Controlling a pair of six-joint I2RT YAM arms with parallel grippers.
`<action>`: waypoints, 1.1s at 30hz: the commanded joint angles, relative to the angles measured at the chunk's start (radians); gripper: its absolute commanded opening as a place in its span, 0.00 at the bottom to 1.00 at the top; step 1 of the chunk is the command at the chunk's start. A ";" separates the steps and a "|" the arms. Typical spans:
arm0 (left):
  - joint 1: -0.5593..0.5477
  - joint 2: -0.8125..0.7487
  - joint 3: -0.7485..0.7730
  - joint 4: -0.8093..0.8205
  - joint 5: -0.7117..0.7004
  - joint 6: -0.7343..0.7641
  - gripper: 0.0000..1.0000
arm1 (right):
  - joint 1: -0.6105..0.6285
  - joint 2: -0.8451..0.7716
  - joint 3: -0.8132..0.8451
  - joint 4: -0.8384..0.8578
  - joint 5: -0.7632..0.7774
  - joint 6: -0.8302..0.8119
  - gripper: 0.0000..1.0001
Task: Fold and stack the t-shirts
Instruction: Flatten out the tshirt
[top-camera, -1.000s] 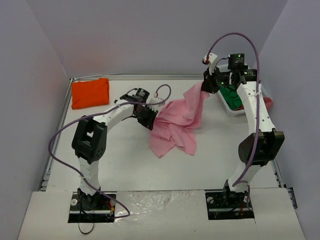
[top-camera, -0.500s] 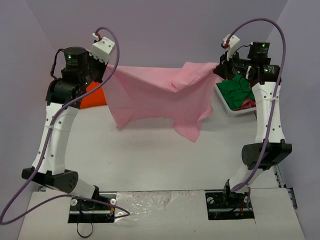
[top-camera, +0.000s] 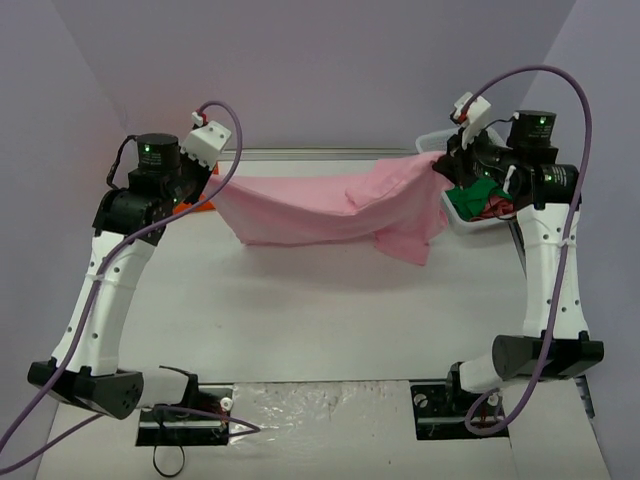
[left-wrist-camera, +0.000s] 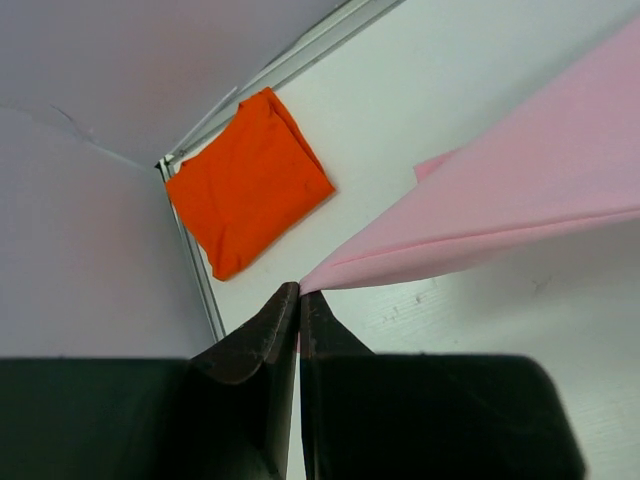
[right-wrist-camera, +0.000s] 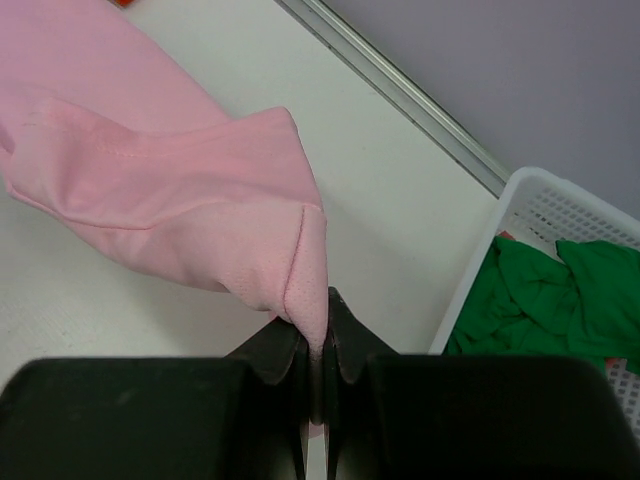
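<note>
A light pink t-shirt (top-camera: 320, 205) hangs stretched in the air between my two grippers at the back of the table. My left gripper (top-camera: 212, 178) is shut on its left corner; the wrist view shows the pink cloth (left-wrist-camera: 480, 215) pinched at the gripper (left-wrist-camera: 299, 294). My right gripper (top-camera: 440, 165) is shut on the right corner, where the pink shirt (right-wrist-camera: 180, 190) bunches at the gripper (right-wrist-camera: 318, 310). The bright orange t-shirt (left-wrist-camera: 248, 182) lies folded in the back left corner, mostly hidden behind my left arm in the top view.
A white slatted basket (right-wrist-camera: 545, 215) holding green cloth (right-wrist-camera: 560, 300) stands at the back right, also in the top view (top-camera: 455, 215). A metal rail (left-wrist-camera: 195, 270) edges the table at the left and back. Purple cables loop above both arms.
Both grippers rose from the crumpled shirt and pulled it out wide. Since half a second ago the shirt has come lower and flatter, and the right arm has moved further right.
</note>
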 joint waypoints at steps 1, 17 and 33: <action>0.002 -0.109 0.009 -0.034 0.046 -0.021 0.02 | -0.005 -0.138 -0.054 0.005 -0.023 0.038 0.00; 0.072 0.212 0.001 0.099 0.228 -0.089 0.02 | -0.007 0.216 0.052 0.183 0.107 0.252 0.00; 0.123 0.416 0.752 -0.154 0.279 -0.140 0.03 | -0.034 0.370 0.618 0.140 0.083 0.313 0.00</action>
